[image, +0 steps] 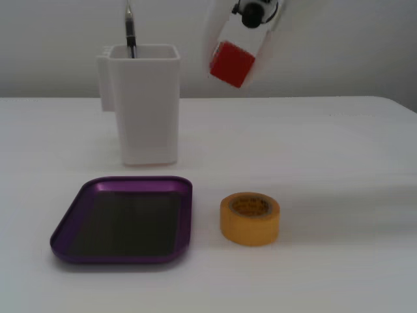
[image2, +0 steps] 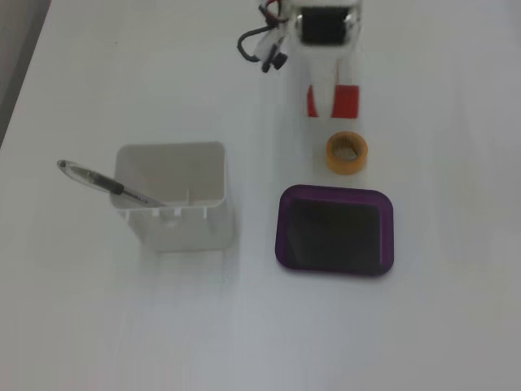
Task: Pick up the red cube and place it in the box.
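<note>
Fingers (image: 242, 40): pinching the red cube (image: 231, 63), carried high, presumably for travel to the box
Box (image: 124, 218): purple tray, empty, well below the cube, toward the camera
Tape roll (image: 249, 218): just right of the box
Counter (image: 339, 169): plain white, pale wall behind
</note>
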Action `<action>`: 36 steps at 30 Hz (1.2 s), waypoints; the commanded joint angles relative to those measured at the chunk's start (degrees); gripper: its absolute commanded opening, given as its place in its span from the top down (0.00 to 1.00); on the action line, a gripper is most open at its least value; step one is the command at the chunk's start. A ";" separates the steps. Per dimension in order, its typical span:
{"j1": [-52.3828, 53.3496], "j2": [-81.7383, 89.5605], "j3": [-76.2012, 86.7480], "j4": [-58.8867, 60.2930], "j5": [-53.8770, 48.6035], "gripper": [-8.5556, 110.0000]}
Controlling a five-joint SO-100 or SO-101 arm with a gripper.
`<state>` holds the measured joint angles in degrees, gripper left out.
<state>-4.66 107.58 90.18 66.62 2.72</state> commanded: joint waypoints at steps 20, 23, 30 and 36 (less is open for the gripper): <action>1.58 -25.49 -3.16 -24.79 -10.11 0.93; 1.93 -26.63 -3.16 -25.75 -10.46 0.93; 2.37 -27.07 -3.16 -27.60 -10.46 0.93; 3.96 -27.69 -3.16 -28.74 -10.20 0.88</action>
<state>-1.67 79.80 89.82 38.85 -7.29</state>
